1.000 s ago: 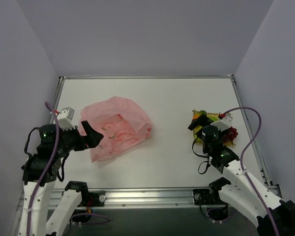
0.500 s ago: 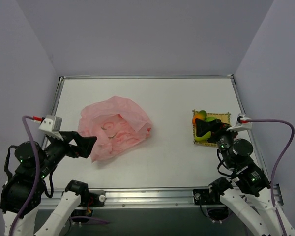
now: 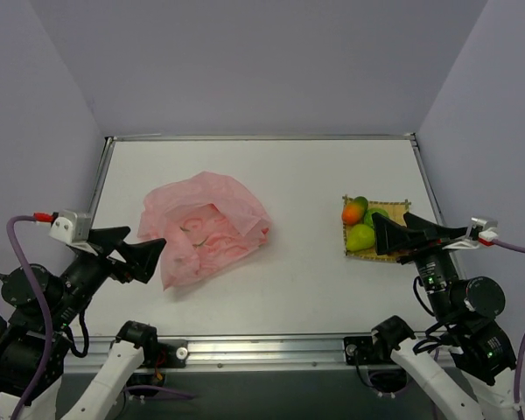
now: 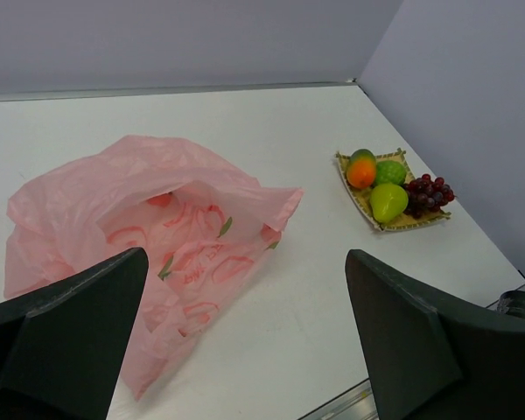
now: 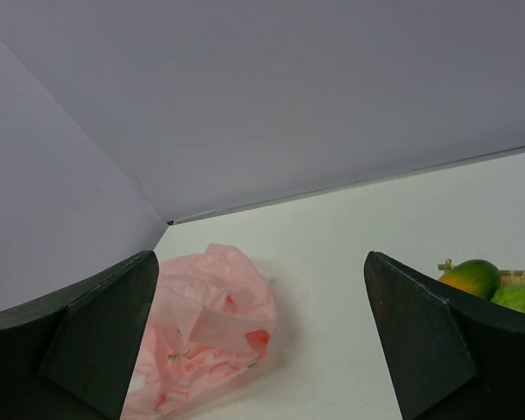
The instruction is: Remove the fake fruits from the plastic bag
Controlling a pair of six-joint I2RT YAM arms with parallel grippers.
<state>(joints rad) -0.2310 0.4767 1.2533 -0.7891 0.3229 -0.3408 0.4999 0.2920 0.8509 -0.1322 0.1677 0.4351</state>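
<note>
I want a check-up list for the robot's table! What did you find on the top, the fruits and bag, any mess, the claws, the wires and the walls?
Surface: white table, bare between the things.
Job's things: pink plastic bag crumpled on the left, mouth open; whether anything is inside cannot be told. The mango, lime-green fruit, pear and grape bunch lie together on the yellow mat, apart from the bag.
Clutter: nothing seen.
Grippers: left gripper and right gripper both open, holding nothing.
Cables: left purple cable and right purple cable, away from the fruits.
Surroundings: plain lilac walls on three sides.
</note>
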